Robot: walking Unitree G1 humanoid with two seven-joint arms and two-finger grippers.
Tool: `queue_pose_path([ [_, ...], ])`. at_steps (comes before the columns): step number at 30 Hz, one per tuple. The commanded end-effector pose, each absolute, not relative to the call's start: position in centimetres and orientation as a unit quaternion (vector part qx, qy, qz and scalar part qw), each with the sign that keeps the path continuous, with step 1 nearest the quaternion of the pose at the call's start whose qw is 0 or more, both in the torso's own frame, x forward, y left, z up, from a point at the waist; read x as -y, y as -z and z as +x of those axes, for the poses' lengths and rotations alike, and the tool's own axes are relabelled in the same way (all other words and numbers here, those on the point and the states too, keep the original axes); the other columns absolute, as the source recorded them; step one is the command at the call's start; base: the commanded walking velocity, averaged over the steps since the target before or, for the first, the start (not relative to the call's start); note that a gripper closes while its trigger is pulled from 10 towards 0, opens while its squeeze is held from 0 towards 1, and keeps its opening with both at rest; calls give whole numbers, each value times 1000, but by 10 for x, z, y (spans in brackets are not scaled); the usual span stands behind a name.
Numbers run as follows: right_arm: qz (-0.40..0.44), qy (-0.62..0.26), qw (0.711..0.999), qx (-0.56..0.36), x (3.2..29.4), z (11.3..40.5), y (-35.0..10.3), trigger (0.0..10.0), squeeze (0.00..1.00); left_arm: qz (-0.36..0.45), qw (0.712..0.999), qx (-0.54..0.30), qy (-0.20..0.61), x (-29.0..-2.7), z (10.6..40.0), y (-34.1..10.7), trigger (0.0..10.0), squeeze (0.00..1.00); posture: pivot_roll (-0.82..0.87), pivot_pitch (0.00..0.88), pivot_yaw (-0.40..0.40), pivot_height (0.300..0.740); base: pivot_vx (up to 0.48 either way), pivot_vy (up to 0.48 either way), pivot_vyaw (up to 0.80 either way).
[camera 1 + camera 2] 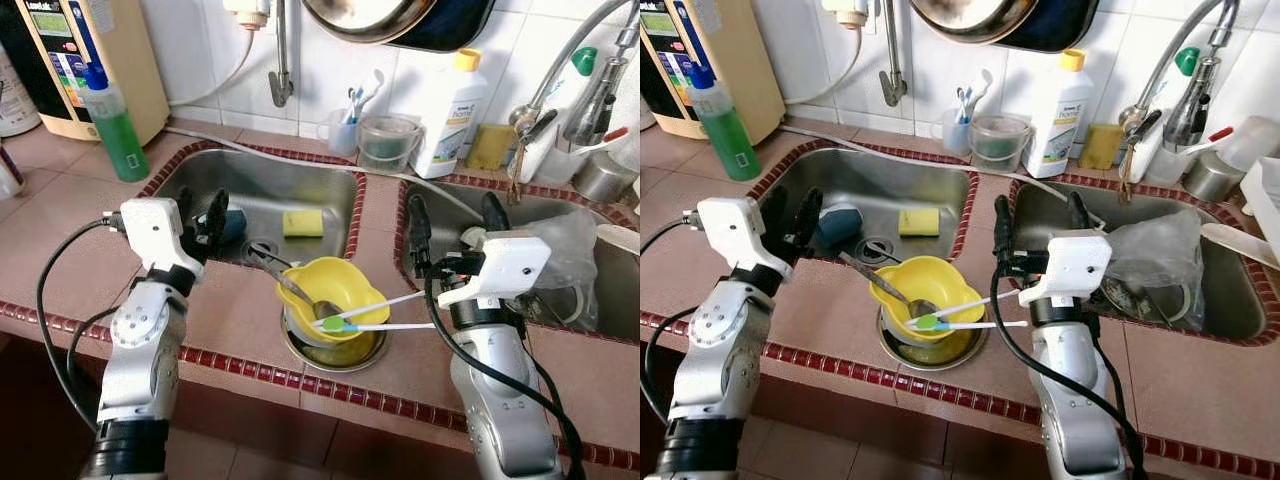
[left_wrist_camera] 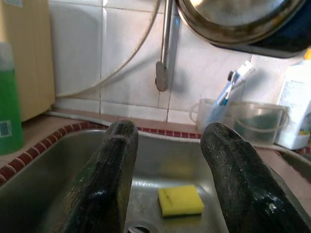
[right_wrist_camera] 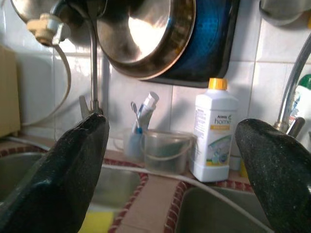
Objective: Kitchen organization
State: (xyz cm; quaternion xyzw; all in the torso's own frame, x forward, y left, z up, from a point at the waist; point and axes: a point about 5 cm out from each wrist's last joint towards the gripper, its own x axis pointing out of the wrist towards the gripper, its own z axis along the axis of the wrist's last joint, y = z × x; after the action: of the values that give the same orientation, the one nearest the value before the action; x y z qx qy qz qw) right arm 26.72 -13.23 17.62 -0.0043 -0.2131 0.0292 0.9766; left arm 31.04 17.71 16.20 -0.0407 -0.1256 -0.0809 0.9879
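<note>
The yellow bowl (image 1: 333, 290) sits on the counter between the left gripper (image 1: 203, 222) and right gripper (image 1: 455, 232); both are spread apart, holding nothing.

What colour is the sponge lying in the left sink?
Yellow. The sponge shows best in the left wrist view, lying on the sink floor.

A sponge (image 1: 302, 223) lies in the left sink (image 1: 200, 180); a bowl (image 1: 330, 290) sits on the counter before it.

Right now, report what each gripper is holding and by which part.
Nothing is held. The left gripper hovers open over the left sink; the right gripper is open over the right sink's near edge.
</note>
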Motion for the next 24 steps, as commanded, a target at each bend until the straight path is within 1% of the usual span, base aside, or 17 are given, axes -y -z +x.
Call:
queue_pose_path([
  [1,-11,-24,977,212,137,269,-173,10000,0,-21,988,125,84,-178,310,-159,10000,0,38,0,-9,740,0,0,0],
  [11,-24,-27,976,213,143,277,-171,10000,0,-20,988,132,83,-177,314,-159,10000,0,38,0,-15,740,0,0,0],
  [18,-30,-21,976,214,148,278,-167,10000,0,-5,988,129,90,-188,312,-155,10000,0,34,0,-5,740,0,0,0],
  [24,-33,-14,976,215,154,278,-167,10000,0,-3,987,130,90,-190,313,-157,10000,0,42,0,-2,740,0,0,0],
])
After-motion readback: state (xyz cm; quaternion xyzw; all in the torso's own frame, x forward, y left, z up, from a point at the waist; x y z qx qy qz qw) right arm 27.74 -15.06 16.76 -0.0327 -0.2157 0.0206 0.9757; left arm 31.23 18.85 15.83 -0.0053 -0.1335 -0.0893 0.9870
